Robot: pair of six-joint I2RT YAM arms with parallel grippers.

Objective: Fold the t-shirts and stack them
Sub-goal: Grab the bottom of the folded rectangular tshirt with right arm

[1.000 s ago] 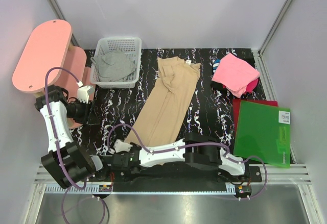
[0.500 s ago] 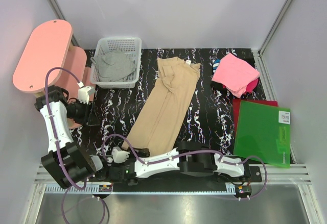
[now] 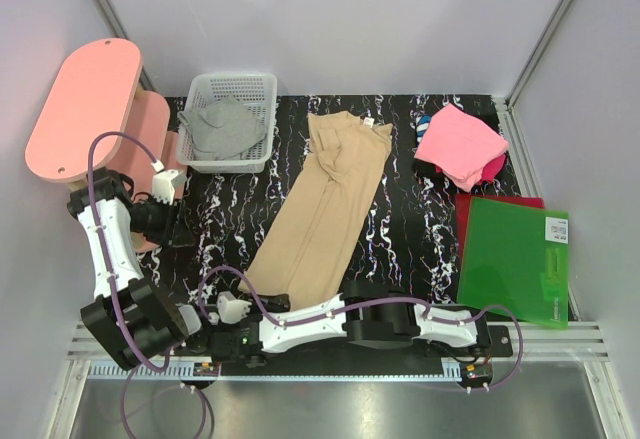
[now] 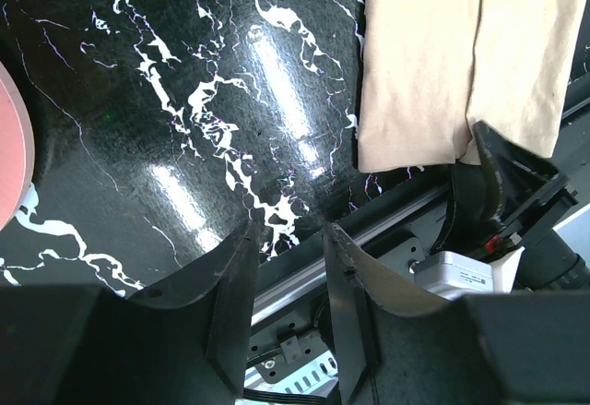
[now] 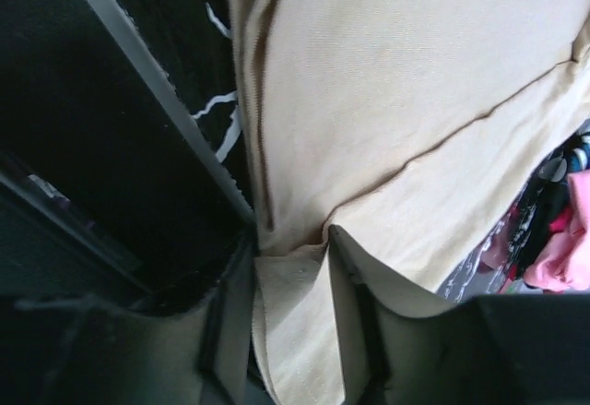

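Black, white-veined marble pattern covers the surface (image 3: 220,219), walled by pale panels. Largest on it is the tan t-shirt (image 3: 325,204), folded into a long narrow strip. Its long axis runs on a diagonal: the collar, with a small white label (image 3: 368,121), points away from the arm bases and slightly right, and the hem points toward them and left.

Right of that shirt's hem half lies the green sheet (image 3: 510,259). Left of the collar stands the white basket (image 3: 232,79), with the grey t-shirt (image 3: 225,129) bunched inside. Right of the collar sits the pink t-shirt (image 3: 460,144), folded.

From overhead one of the right claw's fingers shows at the middle of the tan shirt's hem. The right wrist view shows the right claw (image 5: 290,239) straddling the hem, tan cloth filling the gap between its 2 fingers. Whether it pinches that cloth I cannot tell.

The left wrist view shows the left claw (image 4: 288,230) released and empty, its fingers apart over bare marble left of the tan hem.
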